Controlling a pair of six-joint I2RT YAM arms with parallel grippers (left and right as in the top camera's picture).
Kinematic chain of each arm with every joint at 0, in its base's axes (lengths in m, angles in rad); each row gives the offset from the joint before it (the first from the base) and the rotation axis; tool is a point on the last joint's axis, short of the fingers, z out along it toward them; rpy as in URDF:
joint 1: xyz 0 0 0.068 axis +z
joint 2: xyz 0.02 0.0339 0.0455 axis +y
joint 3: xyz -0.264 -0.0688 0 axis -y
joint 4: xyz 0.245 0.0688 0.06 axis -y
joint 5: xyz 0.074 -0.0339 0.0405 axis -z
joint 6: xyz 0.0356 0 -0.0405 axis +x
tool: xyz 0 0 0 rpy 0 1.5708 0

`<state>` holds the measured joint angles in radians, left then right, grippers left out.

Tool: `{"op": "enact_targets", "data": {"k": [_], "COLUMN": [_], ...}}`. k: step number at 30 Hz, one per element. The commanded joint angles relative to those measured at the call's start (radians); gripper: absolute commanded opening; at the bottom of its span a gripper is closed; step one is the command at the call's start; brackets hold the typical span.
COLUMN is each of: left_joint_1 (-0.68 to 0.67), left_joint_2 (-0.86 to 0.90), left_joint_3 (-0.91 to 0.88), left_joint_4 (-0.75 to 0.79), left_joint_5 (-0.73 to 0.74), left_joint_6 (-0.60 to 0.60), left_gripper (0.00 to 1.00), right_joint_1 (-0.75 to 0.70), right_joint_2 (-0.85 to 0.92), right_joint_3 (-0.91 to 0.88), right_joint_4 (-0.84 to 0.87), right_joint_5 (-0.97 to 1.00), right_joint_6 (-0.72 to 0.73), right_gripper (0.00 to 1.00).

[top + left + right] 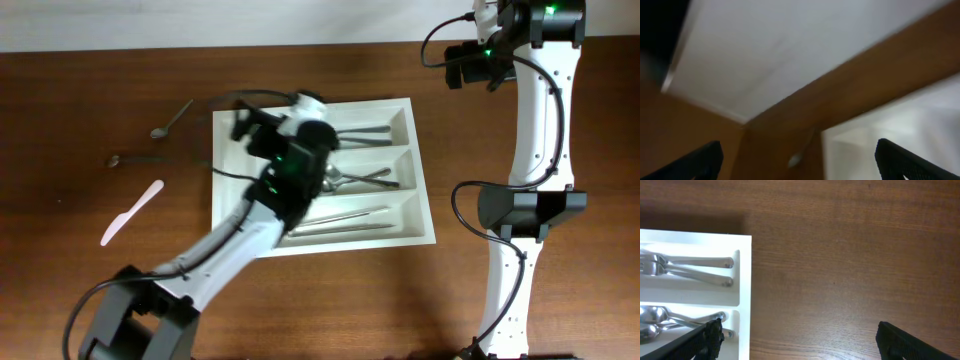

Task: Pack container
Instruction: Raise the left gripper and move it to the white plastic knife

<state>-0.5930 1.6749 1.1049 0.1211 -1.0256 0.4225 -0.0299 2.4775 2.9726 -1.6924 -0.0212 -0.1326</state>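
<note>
The container (pixel 424 196) lies flat in the middle of the worktop (pixel 80 90), cutlery (pixel 352 180) in its compartments, with a spoon (pixel 172 118), a second utensil (pixel 135 159) and a white plastic knife (pixel 131 213) loose to its left. The left jaws, over the container's left part, and the right jaws, off its far right corner, both stand wide with nothing between them. It looks light, stiff and smooth, likely to slide if nudged, so hold it by an outer rim wall

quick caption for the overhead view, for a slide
Left arm over the partly filled white cutlery tray; two metal utensils and a white knife lie loose on the table beside it
</note>
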Motion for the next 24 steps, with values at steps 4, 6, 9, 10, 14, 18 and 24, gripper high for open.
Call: {"op": "enact_targets", "data": {"k": [4, 6, 9, 10, 14, 18, 24], "left_joint_1": [0.129, 0.182, 0.276, 0.305, 0.426, 0.508, 0.57], "left_joint_2": [-0.037, -0.054, -0.066, -0.066, -0.069, -0.075, -0.077], "left_joint_3": [0.057, 0.062, 0.062, 0.062, 0.062, 0.062, 0.062], "left_joint_4": [-0.262, -0.404, -0.579, -0.622, -0.736, -0.747, -0.854], "left_joint_5": [0.003, 0.17, 0.401, 0.446, 0.569, 0.674, 0.869], "left_joint_6": [-0.402, -0.507, -0.696, -0.755, -0.882, -0.881, -0.875], "left_gripper": [0.99, 0.99, 0.99, 0.99, 0.99, 0.99, 0.99], "right_joint_1": [0.003, 0.003, 0.003, 0.003, 0.003, 0.003, 0.003], "right_joint_2": [-0.031, -0.031, -0.031, -0.031, -0.031, -0.031, -0.031], "right_joint_3": [0.01, 0.01, 0.01, 0.01, 0.01, 0.01, 0.01], "right_joint_4": [-0.006, -0.006, -0.006, -0.006, -0.006, -0.006, -0.006], "right_joint_5": [-0.01, -0.01, -0.01, -0.01, -0.01, -0.009, -0.01], "right_joint_6": [0.003, 0.003, 0.003, 0.003, 0.003, 0.003, 0.003], "right_gripper": [0.99, 0.99, 0.99, 0.99, 0.99, 0.99, 0.99]}}
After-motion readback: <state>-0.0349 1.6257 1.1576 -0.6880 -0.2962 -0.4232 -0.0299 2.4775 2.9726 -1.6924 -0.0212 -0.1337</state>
